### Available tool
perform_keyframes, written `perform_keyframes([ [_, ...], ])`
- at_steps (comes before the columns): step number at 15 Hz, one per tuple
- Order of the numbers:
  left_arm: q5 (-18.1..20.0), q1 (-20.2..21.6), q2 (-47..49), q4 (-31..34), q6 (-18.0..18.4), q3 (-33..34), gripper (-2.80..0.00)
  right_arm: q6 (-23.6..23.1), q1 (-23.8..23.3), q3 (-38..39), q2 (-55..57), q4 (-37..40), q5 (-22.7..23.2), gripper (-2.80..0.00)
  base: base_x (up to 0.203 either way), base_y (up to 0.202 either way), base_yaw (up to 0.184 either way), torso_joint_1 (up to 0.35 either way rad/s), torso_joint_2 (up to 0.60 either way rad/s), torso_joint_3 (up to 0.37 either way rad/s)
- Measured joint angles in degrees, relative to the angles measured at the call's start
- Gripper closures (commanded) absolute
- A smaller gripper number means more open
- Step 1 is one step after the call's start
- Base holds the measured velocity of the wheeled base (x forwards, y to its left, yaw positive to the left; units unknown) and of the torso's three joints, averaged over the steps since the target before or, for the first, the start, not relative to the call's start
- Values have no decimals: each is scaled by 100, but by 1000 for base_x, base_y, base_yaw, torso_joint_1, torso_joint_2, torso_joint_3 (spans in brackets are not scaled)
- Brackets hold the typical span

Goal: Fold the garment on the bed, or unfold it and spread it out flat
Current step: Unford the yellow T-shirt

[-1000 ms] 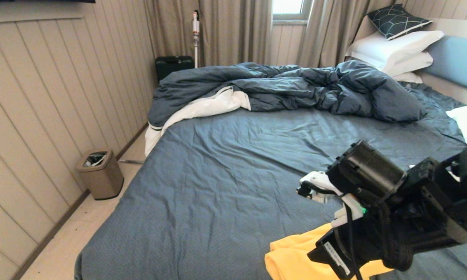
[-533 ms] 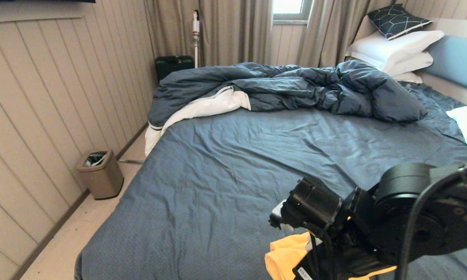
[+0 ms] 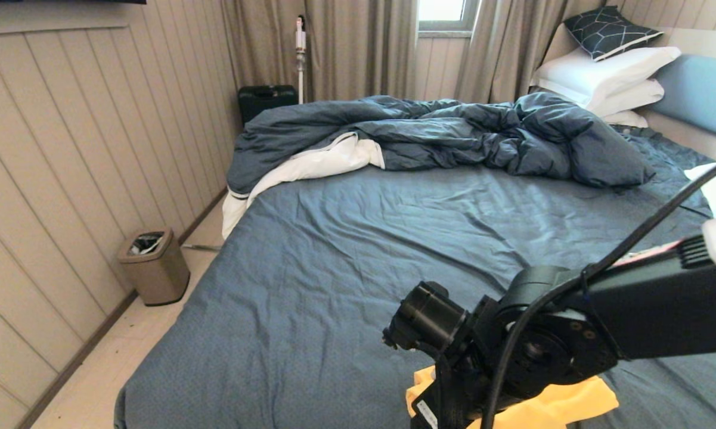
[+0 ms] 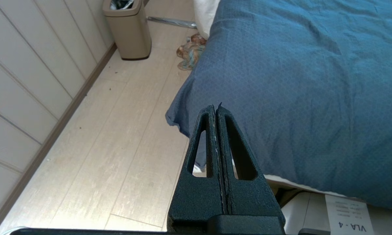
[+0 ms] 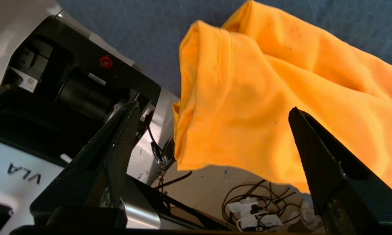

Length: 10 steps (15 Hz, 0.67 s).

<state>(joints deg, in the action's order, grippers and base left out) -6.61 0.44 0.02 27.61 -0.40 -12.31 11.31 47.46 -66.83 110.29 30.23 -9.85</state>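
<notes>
The garment (image 3: 551,405), a bright yellow bunch of cloth, lies at the near edge of the bed (image 3: 346,268), mostly hidden behind my right arm in the head view. In the right wrist view the garment (image 5: 248,98) is folded over itself, and its hem hangs past the bed's edge above the floor. My right gripper (image 5: 212,107) is open wide just above that hem, one finger on each side, with nothing held. My left gripper (image 4: 215,108) is shut and empty, hanging by the bed's near left corner over the floor.
A rumpled dark-blue duvet (image 3: 441,131) and white pillows (image 3: 602,71) fill the far side of the bed. A beige bin (image 3: 154,265) stands by the panelled wall on the left. Cables and plugs (image 5: 258,205) lie on the floor under the garment's hem.
My right arm has swung left and down toward the bed's near edge, covering more of the garment, and its jaws have opened wider. The left gripper has stayed shut.
</notes>
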Motion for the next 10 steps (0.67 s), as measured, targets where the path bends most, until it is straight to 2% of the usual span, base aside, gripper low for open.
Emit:
perform_keyframes([
  [6, 0, -2, 3, 6, 0, 0, 0, 191, 22, -166, 374, 0, -427, -280, 0, 0, 0, 0, 0, 0],
  [10, -4, -2, 5, 2, -12, 0, 0, 217, 46, -334, 635, -6, -474, -280, 0, 0, 0, 0, 0, 0],
])
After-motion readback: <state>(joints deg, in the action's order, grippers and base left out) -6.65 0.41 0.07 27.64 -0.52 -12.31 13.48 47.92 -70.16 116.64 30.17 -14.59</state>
